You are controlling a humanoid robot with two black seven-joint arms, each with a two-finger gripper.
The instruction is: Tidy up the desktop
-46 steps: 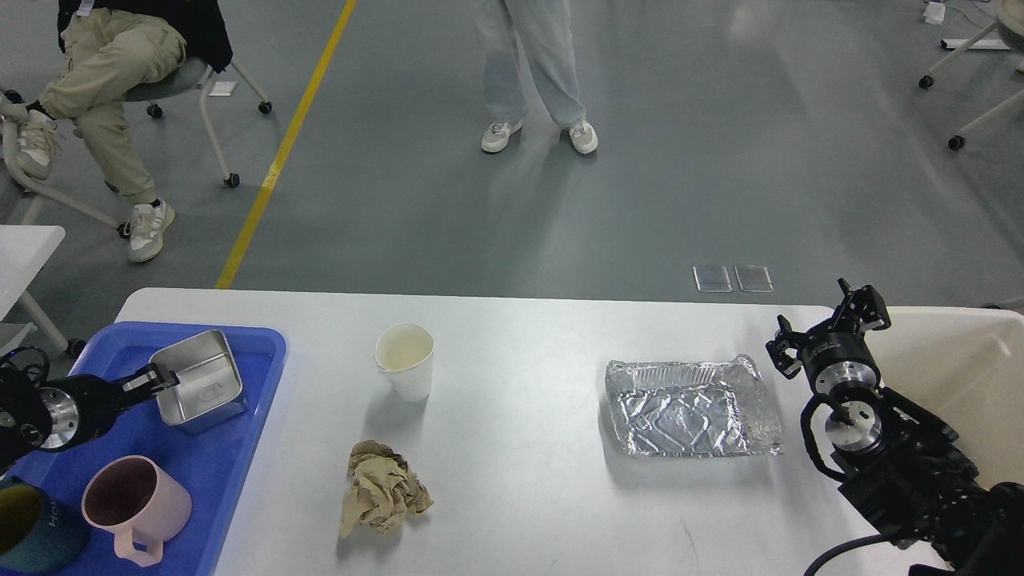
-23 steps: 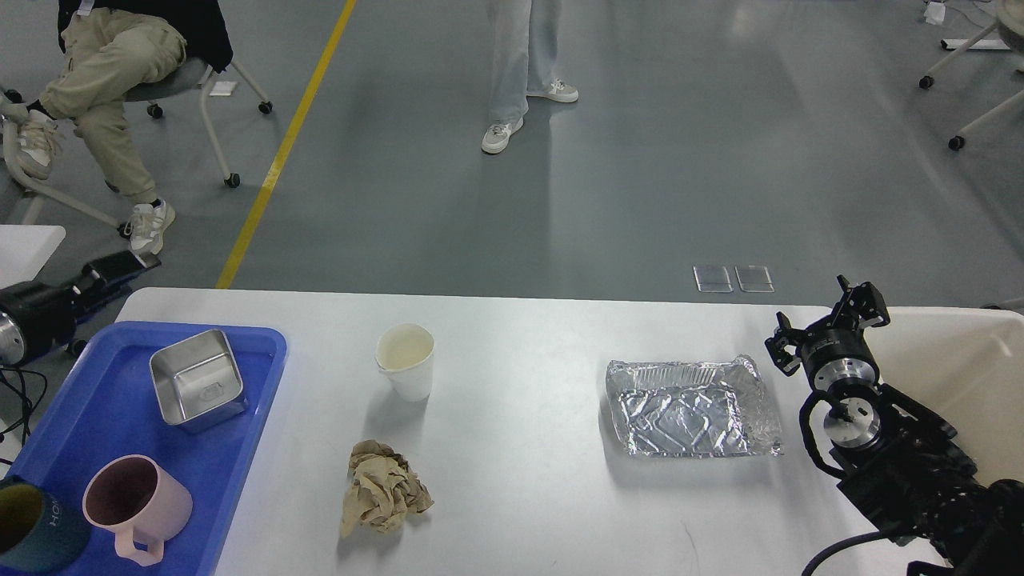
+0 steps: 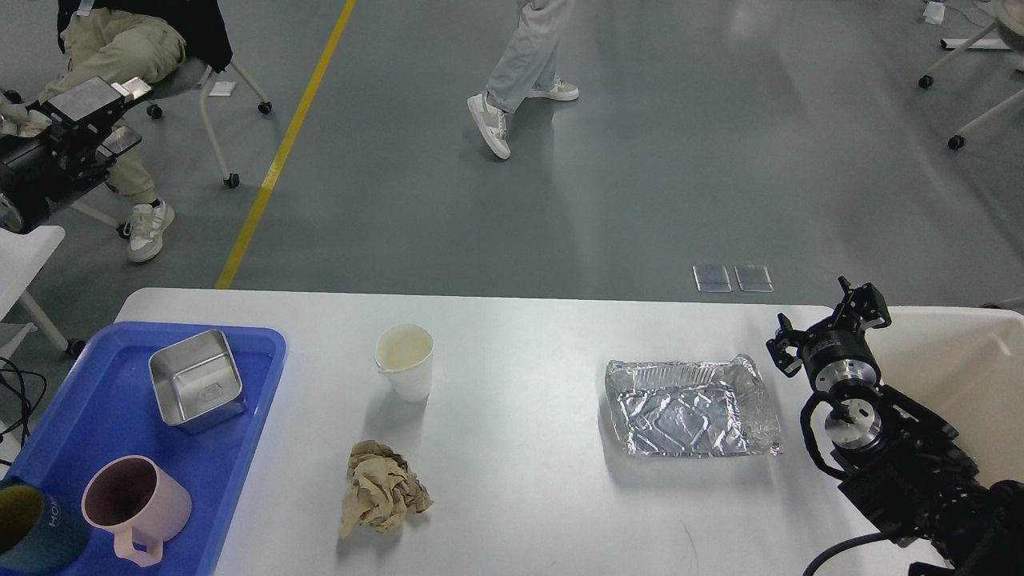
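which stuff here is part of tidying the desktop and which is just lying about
Job:
desktop
paper cup
crumpled brown paper
foil tray
blue tray
cream bin

Just there:
wheeled chair
floor plates

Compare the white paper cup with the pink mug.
The white paper cup stands on the bare desktop; the pink mug sits in the blue tray. The mug has a handle; the cup has none, and its rim looks dented. Both stand upright, mouths up.
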